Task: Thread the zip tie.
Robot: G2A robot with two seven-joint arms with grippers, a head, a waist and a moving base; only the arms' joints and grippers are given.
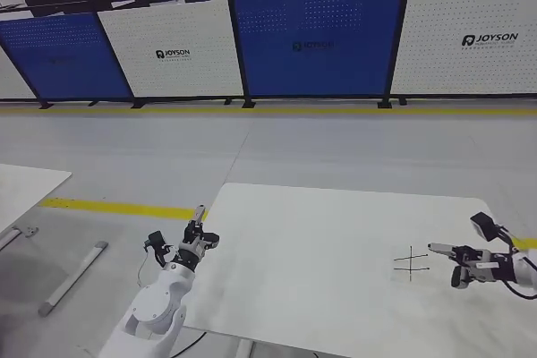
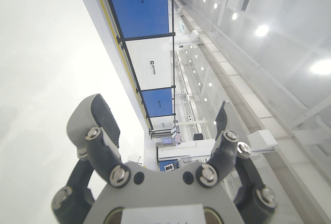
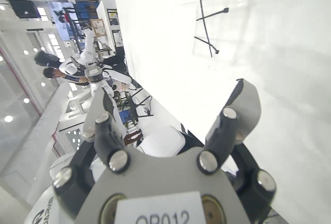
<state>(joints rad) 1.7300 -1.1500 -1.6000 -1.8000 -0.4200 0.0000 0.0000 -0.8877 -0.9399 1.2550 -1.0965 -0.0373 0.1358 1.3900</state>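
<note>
Three thin black zip ties [image 1: 412,262] lie crossed on the white table [image 1: 322,259] toward its right side; they also lie ahead of my right gripper in the right wrist view, zip ties [image 3: 207,25]. My right gripper [image 1: 443,259] hovers just right of them, open and empty, its fingertips [image 3: 240,88] spread wide. My left gripper [image 1: 197,219] sits at the table's left edge, far from the ties, open with nothing between its pads [image 2: 108,116].
Another white table [image 1: 18,192] stands at the left beyond a gap of floor. A yellow floor line [image 1: 116,208] runs behind the work table. Blue and white panels [image 1: 313,45] line the back.
</note>
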